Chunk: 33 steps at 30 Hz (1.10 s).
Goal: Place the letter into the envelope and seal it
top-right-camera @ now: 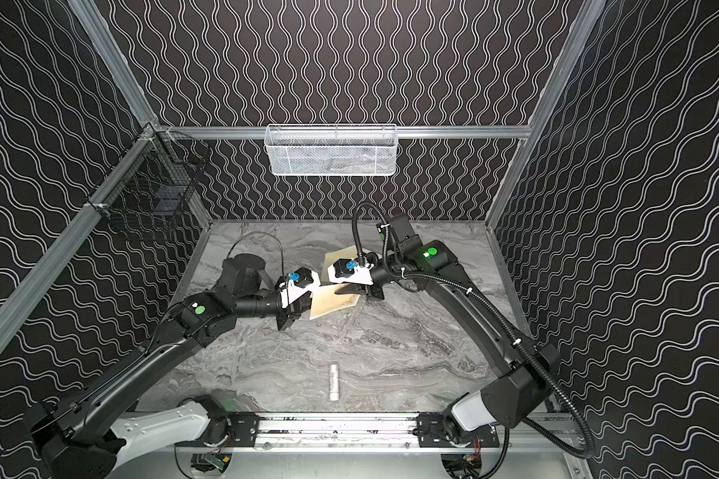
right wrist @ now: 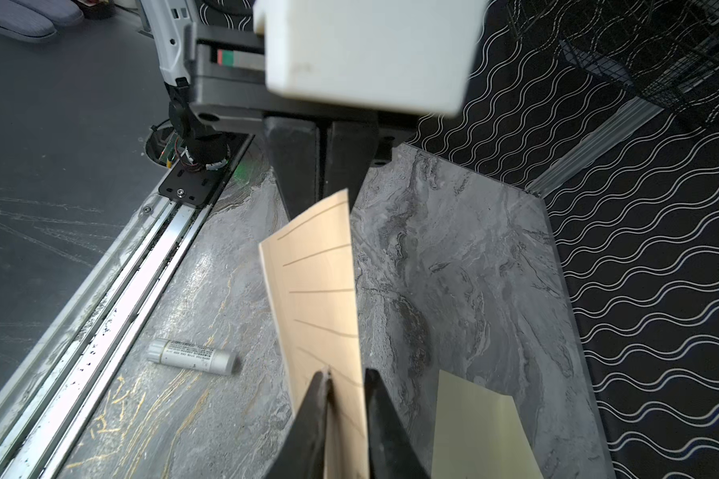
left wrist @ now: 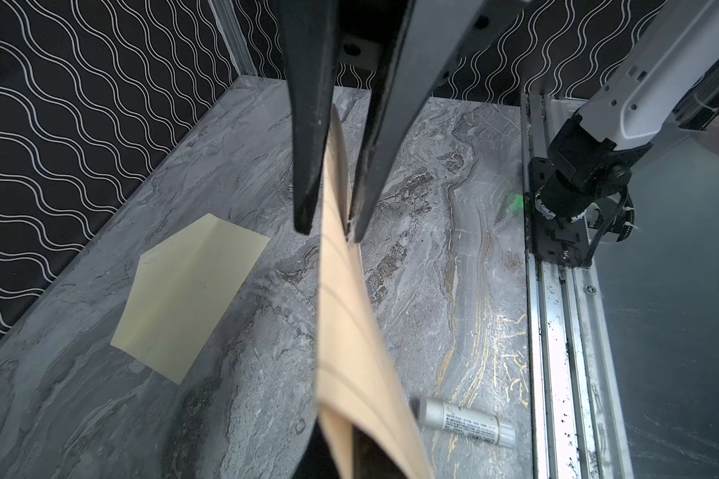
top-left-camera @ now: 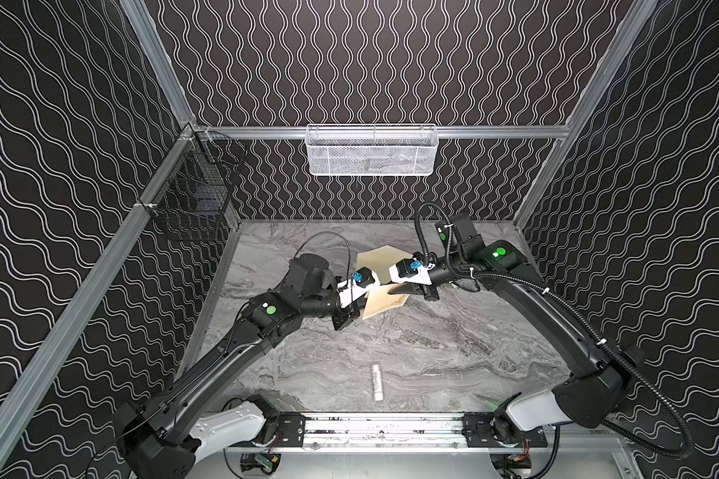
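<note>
The tan letter (top-left-camera: 385, 305) (top-right-camera: 333, 306) hangs on edge above the grey marble table, stretched between both grippers. My left gripper (top-left-camera: 360, 307) (left wrist: 341, 452) is shut on one end of it. My right gripper (top-left-camera: 391, 291) (right wrist: 345, 377) straddles the other end; in the left wrist view the letter (left wrist: 349, 331) lies against one of the right gripper's fingers (left wrist: 362, 186) and a gap shows beside the other. The pale cream envelope (top-left-camera: 374, 263) (left wrist: 183, 294) (right wrist: 478, 431) lies flat on the table behind the letter, its pointed flap spread open, with the right gripper partly covering it in both top views.
A small white cylindrical stick (top-left-camera: 377, 381) (right wrist: 192, 356) lies near the front of the table, by the metal rail (top-left-camera: 382, 429). A white mesh basket (top-left-camera: 372, 151) hangs on the back wall and a black wire basket (top-left-camera: 192, 199) on the left wall.
</note>
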Each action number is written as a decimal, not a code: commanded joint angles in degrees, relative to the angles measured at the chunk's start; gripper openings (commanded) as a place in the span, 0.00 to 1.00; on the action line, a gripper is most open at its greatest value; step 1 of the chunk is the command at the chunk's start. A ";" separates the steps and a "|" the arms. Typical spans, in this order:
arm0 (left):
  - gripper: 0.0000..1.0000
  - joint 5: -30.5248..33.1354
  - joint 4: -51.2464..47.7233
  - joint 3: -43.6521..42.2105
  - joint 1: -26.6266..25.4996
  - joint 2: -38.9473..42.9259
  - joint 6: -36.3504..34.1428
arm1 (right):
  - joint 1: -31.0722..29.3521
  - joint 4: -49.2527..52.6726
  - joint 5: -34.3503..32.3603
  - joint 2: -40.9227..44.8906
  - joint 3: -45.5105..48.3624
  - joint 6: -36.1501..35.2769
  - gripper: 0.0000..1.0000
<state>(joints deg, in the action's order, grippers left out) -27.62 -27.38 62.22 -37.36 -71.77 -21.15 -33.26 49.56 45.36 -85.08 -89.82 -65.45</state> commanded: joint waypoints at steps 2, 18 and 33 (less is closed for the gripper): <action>0.00 0.18 0.48 0.19 -0.08 0.14 -0.83 | -0.03 1.35 0.94 0.44 -0.28 -0.84 0.11; 0.67 8.71 2.38 -6.68 -0.10 11.77 1.48 | 0.13 2.64 -0.52 -0.91 -0.88 -1.56 0.00; 0.51 -2.40 6.43 2.82 -0.08 0.56 0.08 | -0.05 1.51 3.94 0.21 0.72 -0.35 0.00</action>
<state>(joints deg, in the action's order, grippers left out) -26.57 -22.87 63.72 -37.45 -70.63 -20.97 -33.23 50.78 47.46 -85.08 -89.17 -66.00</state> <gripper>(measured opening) 0.531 0.049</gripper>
